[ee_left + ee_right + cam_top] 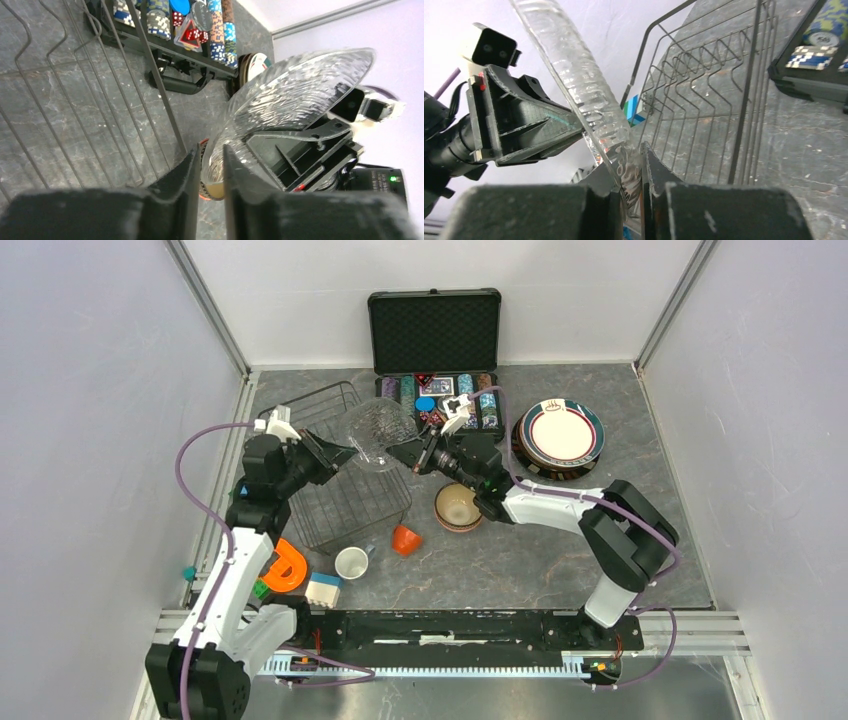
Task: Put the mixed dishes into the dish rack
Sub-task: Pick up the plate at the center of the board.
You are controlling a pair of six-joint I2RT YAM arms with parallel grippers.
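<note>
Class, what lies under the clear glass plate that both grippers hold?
The black wire dish rack: its wires show through the clear glass plate. The ribbed glass blurs anything else beneath.

The black hard case (434, 332) stands open at 12 o'clock on the grey stone-pattern table (560, 560), with its lid raised toward the back wall. Its tray holds rows of poker chips (462, 388), red dice (192, 35) and a blue disc (426, 404). At 8 o'clock, an orange ring toy (285, 566) lies just beside a white-and-blue block (322, 589). A small green piece (260, 589) sits just beside the ring toy.
</note>
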